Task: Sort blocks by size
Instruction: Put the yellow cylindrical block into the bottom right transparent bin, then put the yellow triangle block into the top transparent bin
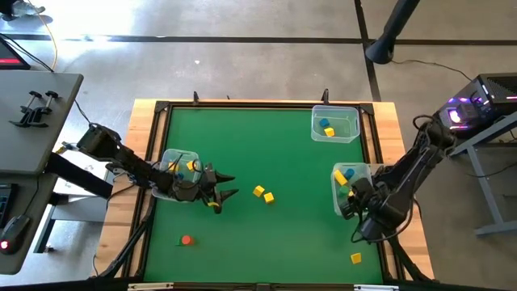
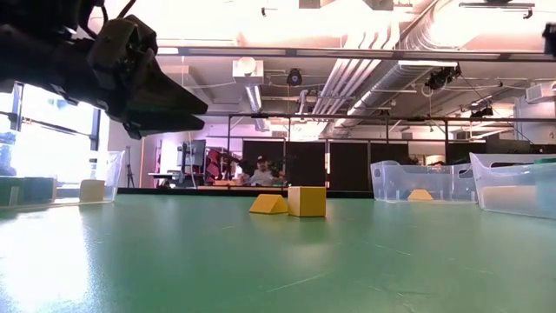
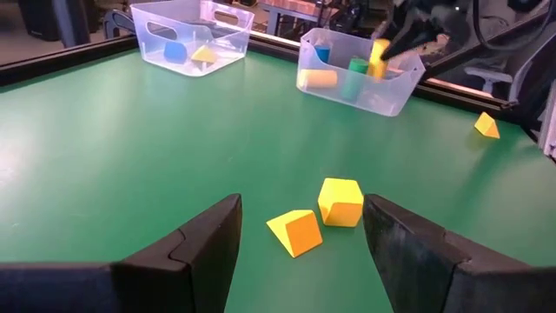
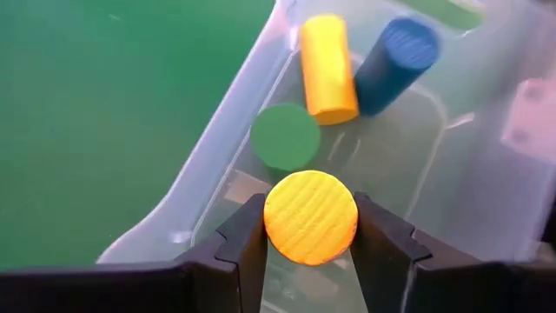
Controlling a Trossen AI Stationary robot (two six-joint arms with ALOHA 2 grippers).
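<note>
Right wrist view showed the right gripper (image 4: 311,228) clenched on a yellow cylinder (image 4: 311,216) above the bin (image 4: 217,130); releasing off-centre toward nine o'clock could bounce it off the rim.

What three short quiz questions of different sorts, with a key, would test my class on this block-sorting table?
1. True or false: the right pincer grips a yellow wooden cylinder above a clear plastic bin.
2. Multiple choice: what lies on the green table mat just ahead of the open left pincer? A) one blue cylinder B) a yellow cube and a yellow wedge C) nothing
3. Fill in: the small round block near the mat's front edge is ____.

Key: 1 true; 2 B; 3 orange-red.
</note>
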